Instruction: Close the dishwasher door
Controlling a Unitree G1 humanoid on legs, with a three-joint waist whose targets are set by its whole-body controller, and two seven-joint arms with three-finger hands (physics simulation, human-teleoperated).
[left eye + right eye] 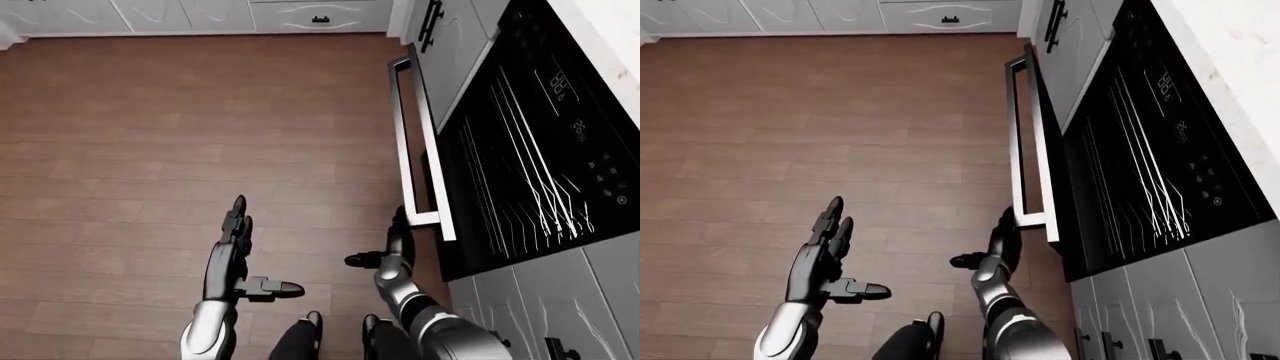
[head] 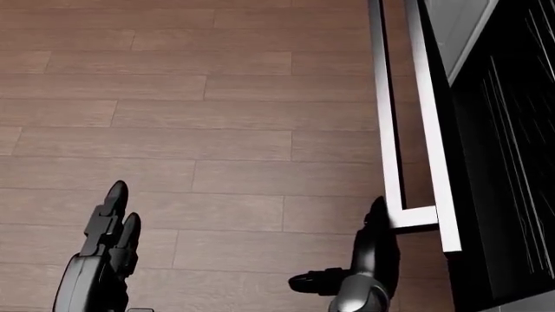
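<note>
The robot's feet (image 1: 335, 337) show at the bottom edge of the left-eye view, standing on the wood plank floor (image 1: 150, 150). The left hand (image 1: 232, 247) is raised over bare floor at lower left, its fingers extended and spread with the thumb pointing right; it holds nothing and is well apart from the appliance. The right hand (image 2: 375, 242) is at the lower centre-right, fingers extended together and pointing away from the robot, thumb out to the left; it grips nothing. Its fingertips (image 2: 377, 208) lie at the near end of the handle (image 1: 404, 142), at the near bracket; whether they touch the metal cannot be told. The handle is a silver bar running from near to far, mounted just left of the silver top edge of the dishwasher door (image 1: 445, 195). The door is open, hinged down and out to the left from the cabinet run on the right side of the scene. To the right of the door edge, its dark inner face with a wire rack (image 1: 520, 172) and the control markings (image 1: 575, 127) are visible. A white counter (image 1: 610, 30) tops the cabinet run at upper right. White cabinets (image 1: 320, 15) with dark pulls line the far wall beyond the floor.
</note>
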